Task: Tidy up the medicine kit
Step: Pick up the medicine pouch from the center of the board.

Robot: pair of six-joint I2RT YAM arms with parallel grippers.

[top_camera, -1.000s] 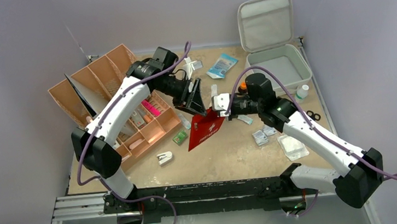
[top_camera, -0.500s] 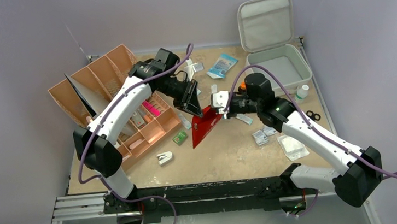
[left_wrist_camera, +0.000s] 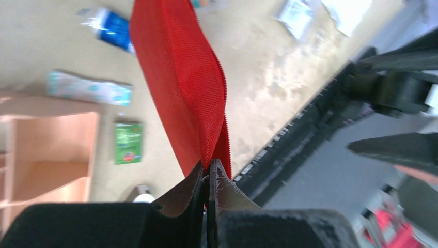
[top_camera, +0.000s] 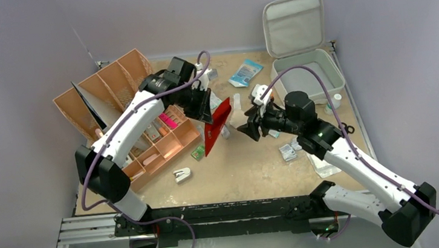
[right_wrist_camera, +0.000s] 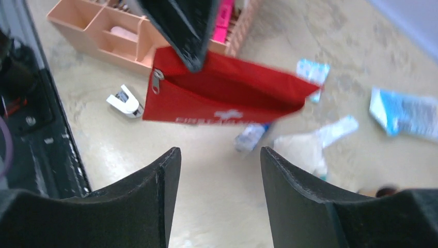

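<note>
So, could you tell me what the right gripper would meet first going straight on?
Most likely the flat red fabric zip pouch that the left gripper pinches, though depth is unclear.

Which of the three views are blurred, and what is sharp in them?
Top view: sharp and evenly lit, no glare. Left wrist view: the weave of the pouch is crisp, but the packets behind it are smeared. Right wrist view: the pouch lettering and everything around it are blurred; only the right tool looks fairly sharp.
</note>
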